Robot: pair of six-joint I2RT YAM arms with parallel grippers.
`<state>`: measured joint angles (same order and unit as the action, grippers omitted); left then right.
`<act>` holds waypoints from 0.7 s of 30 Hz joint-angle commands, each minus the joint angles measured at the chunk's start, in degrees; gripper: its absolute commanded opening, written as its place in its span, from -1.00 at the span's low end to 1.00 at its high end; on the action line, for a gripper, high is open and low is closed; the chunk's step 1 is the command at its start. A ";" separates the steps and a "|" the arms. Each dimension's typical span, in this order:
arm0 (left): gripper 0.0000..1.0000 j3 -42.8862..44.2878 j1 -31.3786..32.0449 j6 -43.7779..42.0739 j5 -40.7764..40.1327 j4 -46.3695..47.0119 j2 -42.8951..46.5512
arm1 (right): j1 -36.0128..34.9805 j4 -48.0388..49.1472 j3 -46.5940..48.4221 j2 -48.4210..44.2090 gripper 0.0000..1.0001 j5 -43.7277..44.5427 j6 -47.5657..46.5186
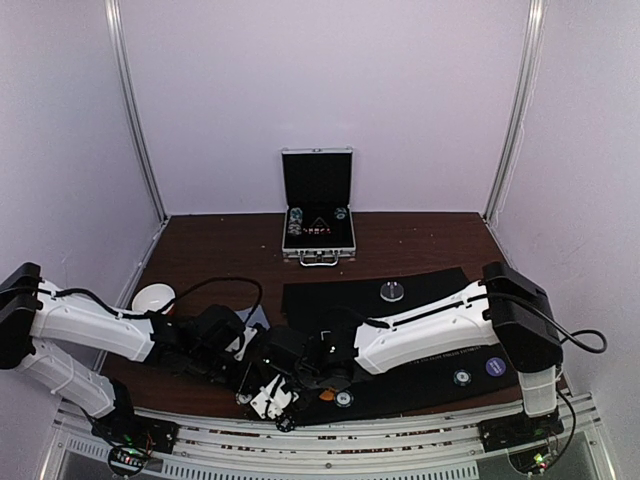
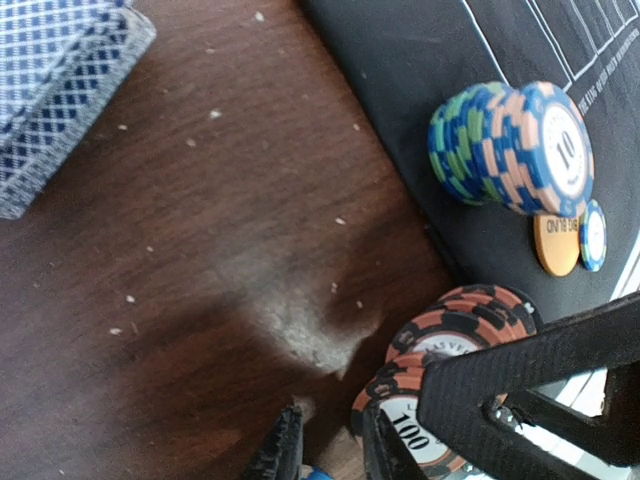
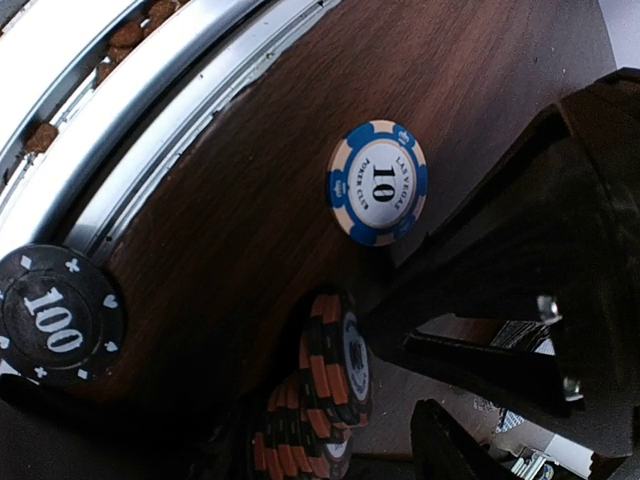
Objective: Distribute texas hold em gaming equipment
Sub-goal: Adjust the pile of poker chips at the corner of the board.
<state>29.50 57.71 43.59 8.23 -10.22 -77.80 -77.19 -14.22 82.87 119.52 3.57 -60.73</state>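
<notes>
A toppled stack of orange-and-black 100 chips (image 2: 455, 335) lies at the mat's near-left corner. My right gripper (image 3: 350, 430) is open and straddles this stack (image 3: 330, 375), with a gap showing beside one finger (image 3: 445, 450). That gripper's finger (image 2: 530, 385) rests over the chips in the left wrist view. My left gripper (image 2: 330, 420) is open, with one finger over the chips and the other over the wood beside them. A blue 10 chip (image 3: 377, 183) lies on the wood nearby. A blue-green chip stack (image 2: 510, 145), an orange button (image 2: 556, 243) and the card deck (image 2: 55, 90) lie further off.
The open silver case (image 1: 318, 210) stands at the back. A white round thing (image 1: 153, 298) sits at the left. On the black mat (image 1: 430, 285) lie a silver button (image 1: 392, 291), a purple button (image 1: 494, 366) and single chips (image 1: 461, 378). A black 100 chip (image 3: 60, 315) lies by the metal rail (image 3: 150, 110).
</notes>
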 commanded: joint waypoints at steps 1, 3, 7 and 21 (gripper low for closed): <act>-0.52 -1.34 -1.77 -1.31 -0.48 -0.35 0.81 | 0.35 -2.82 2.13 0.77 0.16 -1.03 -0.92; -0.52 -1.35 -2.38 -1.44 -1.12 -0.67 1.74 | 0.34 -3.19 2.24 0.81 0.13 -1.64 -0.95; -0.51 -1.46 -4.24 -1.87 -1.82 -1.54 3.24 | 0.52 -5.26 4.06 2.01 0.08 -1.84 -0.68; -0.32 0.77 -5.28 -6.04 -5.90 -7.90 8.44 | -0.69 -7.05 6.47 0.28 0.33 -5.58 2.77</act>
<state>28.29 52.97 40.32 5.34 -14.63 -71.42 -77.17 -20.01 87.94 121.62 0.34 -60.55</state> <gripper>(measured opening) 0.318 0.639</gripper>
